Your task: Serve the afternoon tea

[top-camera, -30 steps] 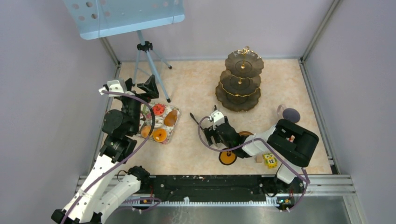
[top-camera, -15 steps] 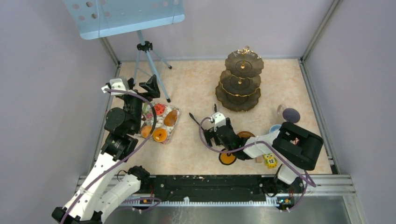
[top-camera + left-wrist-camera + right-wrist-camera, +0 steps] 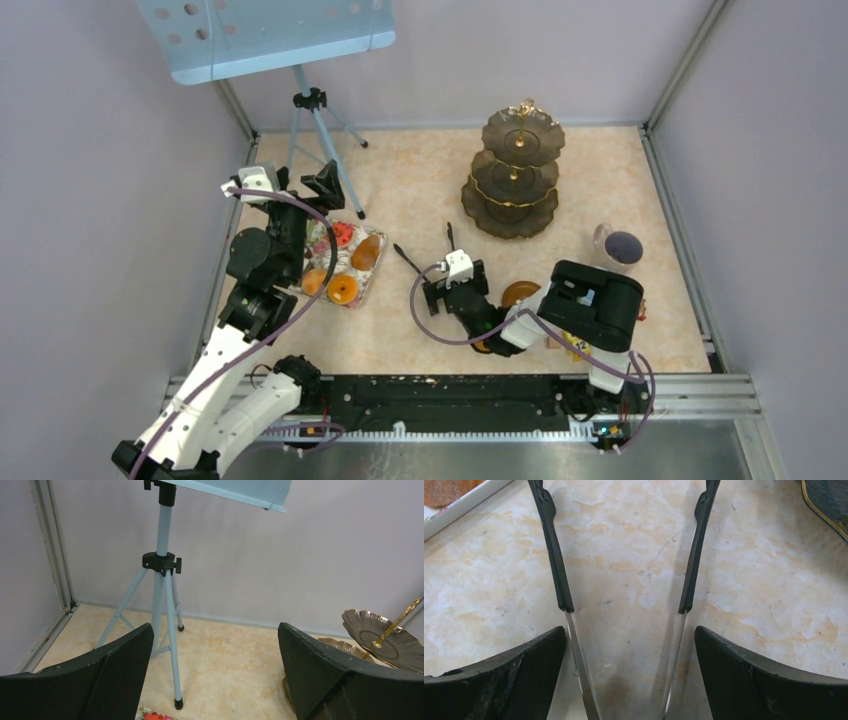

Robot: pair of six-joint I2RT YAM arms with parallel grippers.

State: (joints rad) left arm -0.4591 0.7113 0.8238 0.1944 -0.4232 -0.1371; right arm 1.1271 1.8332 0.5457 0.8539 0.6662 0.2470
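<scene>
My right gripper (image 3: 445,285) holds black-tipped metal tongs (image 3: 404,255) low over the floor, left of the brown saucer (image 3: 520,292). In the right wrist view the tongs (image 3: 555,565) splay between my wide-set jaws (image 3: 629,630). An orange round (image 3: 486,346) peeks from under that arm. The dark three-tier stand (image 3: 515,180) is at the back, the grey mug (image 3: 621,246) to its right. The light blue cup is hidden. My left gripper (image 3: 305,190) is open and empty above a tray (image 3: 372,280) of pastries, with a red round (image 3: 342,233) among them.
A blue tripod (image 3: 318,135) with a perforated shelf stands at the back left, close in front of my left gripper (image 3: 215,627). The stand's top tier (image 3: 380,635) shows at that view's right edge. The yellow owl block (image 3: 573,345) is mostly hidden under the right arm.
The right arm has swung left with the tongs, carrying them slightly towards the tray and uncovering more of the grey mug. The left arm has barely moved.
</scene>
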